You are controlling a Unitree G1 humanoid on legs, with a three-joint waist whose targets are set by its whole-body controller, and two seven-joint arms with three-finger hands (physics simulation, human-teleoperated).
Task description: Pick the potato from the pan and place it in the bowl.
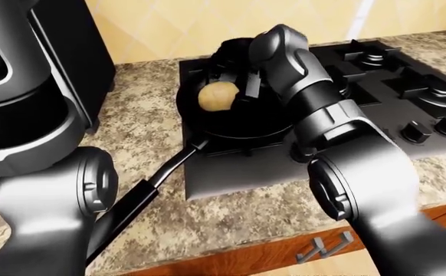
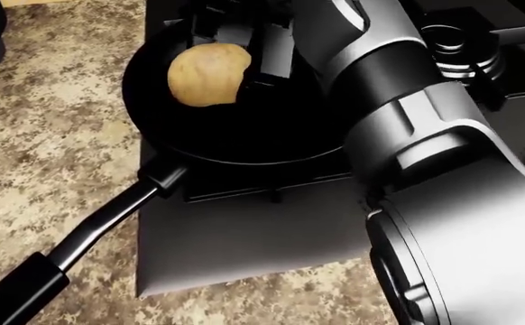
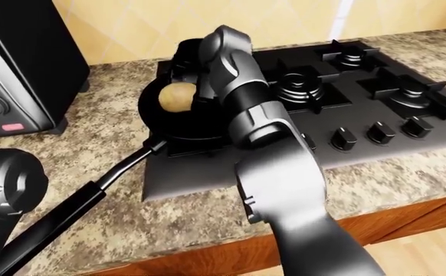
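Note:
The tan potato [image 2: 207, 76] lies in the black frying pan [image 2: 244, 139] on the stove's left burner. My right arm reaches in from the lower right, and my right hand [image 2: 261, 55] is inside the pan against the potato's right side. Its dark fingers [image 1: 251, 86] stand over and beside the potato, one overlapping its right edge. Against the black pan I cannot tell whether they close on it. The pan's long handle [image 2: 91, 233] points to the lower left. My left arm [image 1: 47, 190] fills the left of the left-eye view; its hand is out of view. No bowl shows.
The black gas stove [image 3: 376, 98] spreads to the right with burners and a row of knobs [image 3: 380, 132]. A dark appliance [image 3: 16, 75] with a red button stands at the upper left on the granite counter [image 3: 93, 132]. The counter's edge runs along the bottom.

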